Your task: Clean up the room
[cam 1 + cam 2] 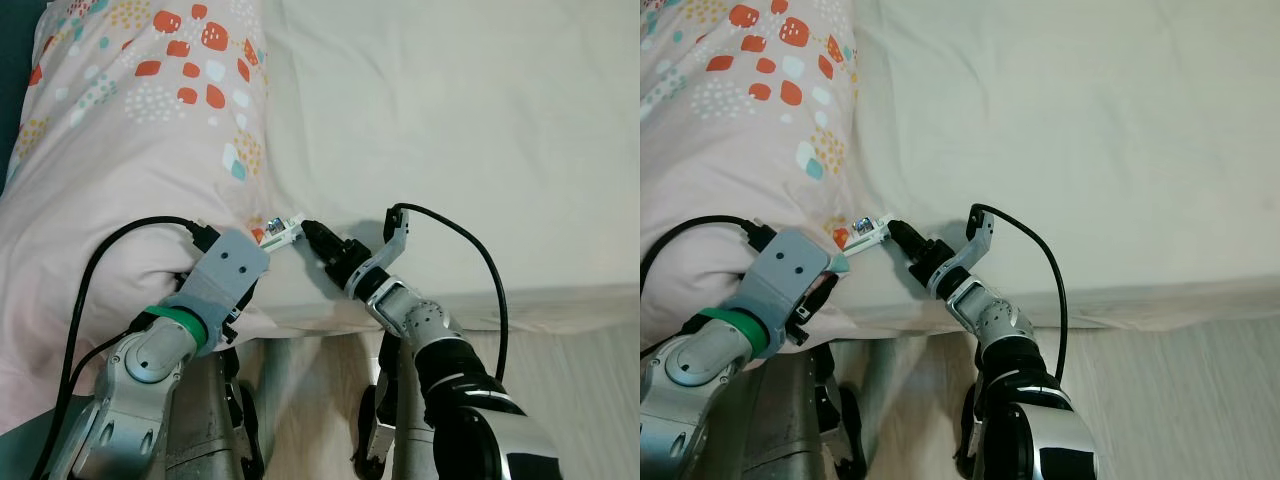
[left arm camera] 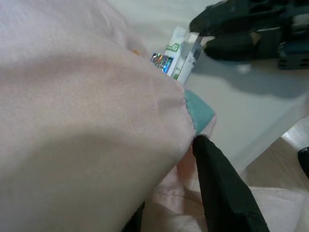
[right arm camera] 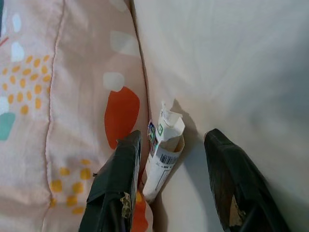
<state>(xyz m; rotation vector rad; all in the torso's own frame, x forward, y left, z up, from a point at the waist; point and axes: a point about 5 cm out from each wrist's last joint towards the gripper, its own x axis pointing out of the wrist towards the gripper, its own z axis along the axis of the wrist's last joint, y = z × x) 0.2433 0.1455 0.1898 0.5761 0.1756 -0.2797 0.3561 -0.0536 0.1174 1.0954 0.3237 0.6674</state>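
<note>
Cream bed sheet [image 1: 480, 120], wooden floor [image 1: 580, 370]

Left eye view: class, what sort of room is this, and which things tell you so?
Probably a bedroom: a cream-sheeted mattress, a pink quilt with orange and teal spots, and pale wood flooring beside the bed.

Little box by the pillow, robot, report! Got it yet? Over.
Not yet. Right gripper fingers open around the small white carton on the bed. Left gripper holding the edge of the pink pillow.

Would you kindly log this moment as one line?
right gripper: open, straddling small carton on bed sheet | left gripper: holding edge of pink quilt
</note>
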